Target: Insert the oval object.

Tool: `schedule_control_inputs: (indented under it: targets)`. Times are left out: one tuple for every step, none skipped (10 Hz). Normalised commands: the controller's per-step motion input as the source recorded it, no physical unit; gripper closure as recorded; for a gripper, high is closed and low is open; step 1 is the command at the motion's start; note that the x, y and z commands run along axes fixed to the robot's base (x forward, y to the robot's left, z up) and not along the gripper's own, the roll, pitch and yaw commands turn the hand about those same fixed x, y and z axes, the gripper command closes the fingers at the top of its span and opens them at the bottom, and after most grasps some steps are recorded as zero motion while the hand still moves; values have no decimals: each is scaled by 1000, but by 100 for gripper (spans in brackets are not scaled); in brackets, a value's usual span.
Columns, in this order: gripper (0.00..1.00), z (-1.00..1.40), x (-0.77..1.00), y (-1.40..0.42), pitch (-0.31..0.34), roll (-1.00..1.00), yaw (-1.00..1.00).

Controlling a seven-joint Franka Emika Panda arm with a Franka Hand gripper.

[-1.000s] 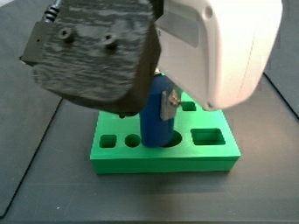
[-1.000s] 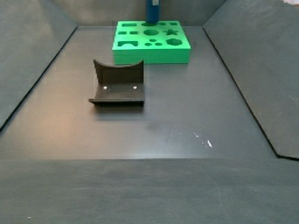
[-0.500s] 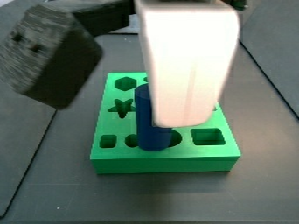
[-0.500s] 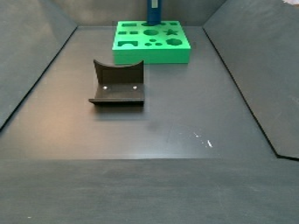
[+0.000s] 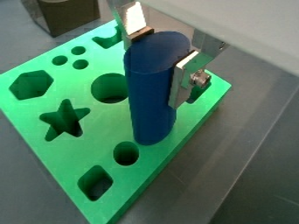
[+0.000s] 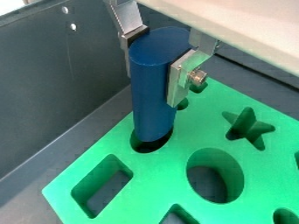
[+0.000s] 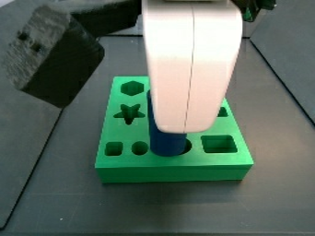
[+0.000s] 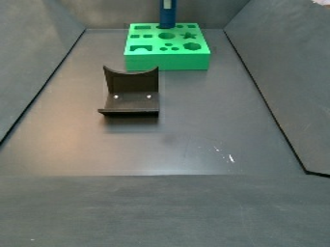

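Observation:
The oval object (image 5: 152, 96) is a tall blue peg held upright with its lower end just above a hole near the edge of the green board (image 5: 87, 153). It shows in both wrist views (image 6: 156, 87). My gripper (image 5: 163, 57) is at the peg's top, and its pads press the peg from two sides (image 6: 160, 54). In a side view only the peg's base (image 7: 169, 145) shows, under the white arm body, over the board (image 7: 185, 171). In the far side view the peg (image 8: 168, 12) rises above the board (image 8: 149, 48) at the back.
The fixture (image 8: 129, 92) stands on the dark floor in front of the board. A dark grey block (image 7: 50, 55) looms close to the camera beside the arm. The board has several other open shaped holes, including a star (image 5: 65, 118). Dark walls (image 6: 59, 79) border the board.
The white arm body has shifted across the near side view and now covers most of the peg. The peg stays above the same hole.

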Motion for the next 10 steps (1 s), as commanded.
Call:
schedule_control_inputs:
  targets:
    - [100,-80,403,-43,173,500,-200]
    - [100,-80,263,0,106,196,-154]
    - [100,-143,197,0,69,124,-143]
    - [100,-209,426,-91,100,30,-269]
    - [100,-220,566,-91,127,54,-320]
    - [100,-166,320,0,67,6,-249]
    - [100,-177,17,0,0,0,-149]
    - [100,-231,-49,0,-91,0,0]
    - [100,-226,-163,0,-147,3,0]
    - [100,-280,-260,0,-214,60,0]
